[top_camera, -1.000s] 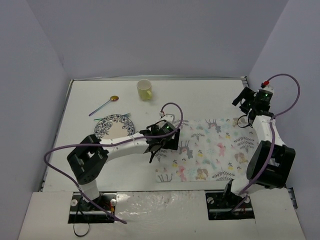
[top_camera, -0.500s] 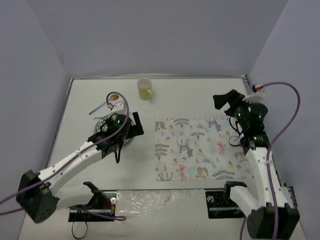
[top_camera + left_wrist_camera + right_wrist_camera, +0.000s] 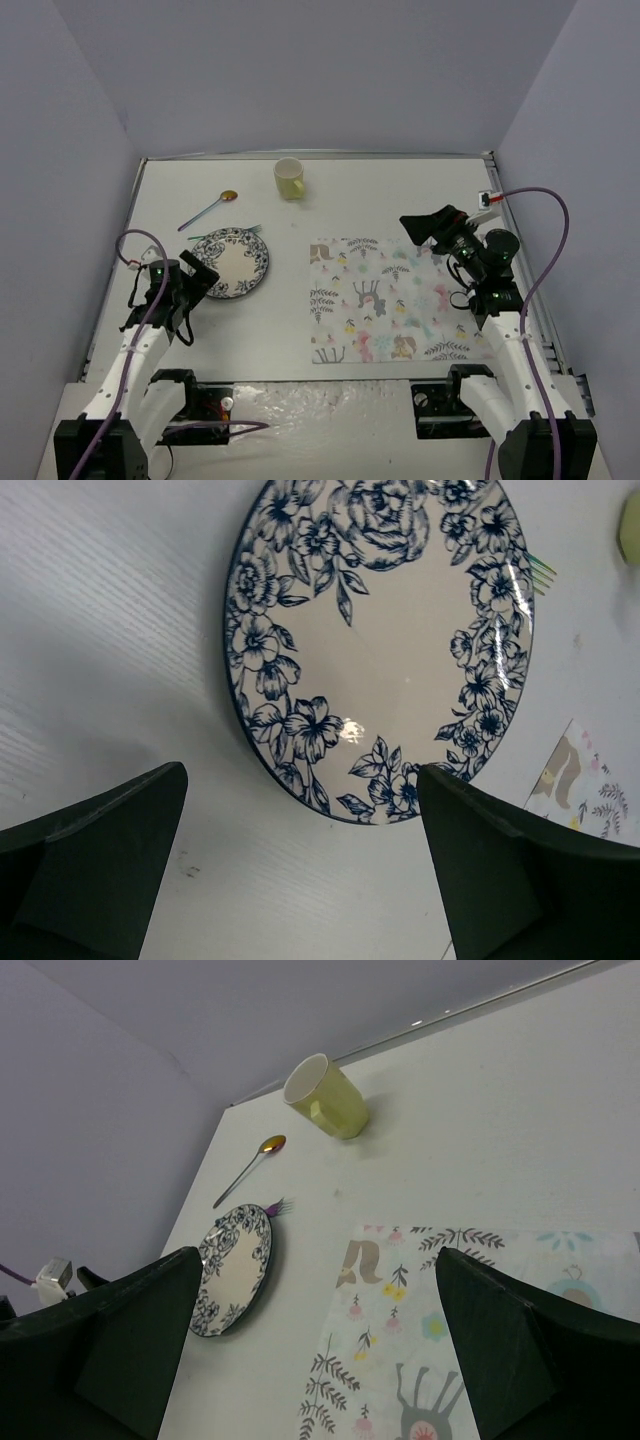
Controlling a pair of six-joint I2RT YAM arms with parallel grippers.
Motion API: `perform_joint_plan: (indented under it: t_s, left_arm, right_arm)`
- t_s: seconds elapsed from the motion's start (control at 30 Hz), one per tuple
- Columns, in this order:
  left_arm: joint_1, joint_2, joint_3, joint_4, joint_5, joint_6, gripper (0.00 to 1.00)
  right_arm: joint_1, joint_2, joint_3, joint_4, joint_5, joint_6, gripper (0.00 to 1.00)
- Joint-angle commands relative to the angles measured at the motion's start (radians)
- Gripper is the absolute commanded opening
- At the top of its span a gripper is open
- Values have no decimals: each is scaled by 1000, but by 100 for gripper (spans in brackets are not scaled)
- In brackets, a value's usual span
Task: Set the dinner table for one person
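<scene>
The worktop [image 3: 400,190] is a stiff, flat, matte white slab that carries everything in view. It is fixed and far too large to lift, so there is nowhere to take hold of it. It only receives the setting, and its smooth face will probably let crockery slide.

A cloth placemat [image 3: 395,300] printed with pastel animals and leaves lies flat on the right half, toward the near edge. The pieces to be grasped all lie off the mat:
- a blue-flowered plate [image 3: 228,262] toward the left edge
- a fork [image 3: 252,229] peeping out from under the plate's far rim
- a spoon [image 3: 208,210] beyond it, toward the far left corner
- a yellow cup [image 3: 289,178] standing near the middle of the far edge

The plate looks like glazed ceramic: hard, slick and breakable. It lies flat, so the rim is the likely place to pinch it.

The left gripper [image 3: 197,290] stands wide and empty over the worktop near the left edge, just beside the plate's near-left rim. In its wrist view the plate sits ahead, between the two fingers. Whether the fingers touch the surface cannot be told.

The right gripper [image 3: 430,238] is also spread wide and empty. It hangs over the far right corner of the placemat, well apart from the cup
</scene>
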Motion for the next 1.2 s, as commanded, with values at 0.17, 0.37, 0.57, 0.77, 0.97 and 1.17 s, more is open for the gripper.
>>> perform_joint_plan:
  t_s: [0.17,0.37,0.57,0.77,0.97,1.17]
  left_arm:
    - [216,179,-162,487,267,-142,88]
    - [219,311,-193,633,299,-145,79]
    - [219,406,-209,713,304,-137,73]
    - [219,538,-222,791,323,-141,67]
    - [219,609,-237,854,331,-140,41]
    - [219,585,-244,845,336,-135,3]
  right_arm:
    - [36,-4,-44,163,-89,-5,100]
    - [44,-2,-64,191,-96,-20,100]
    - [49,-1,-74,208,-99,-25,100]
    - [53,-6,-78,212,-104,-34,100]
    - [52,-11,-78,212,-109,-37,100]
    - [52,-15,-77,206,-110,-45,100]
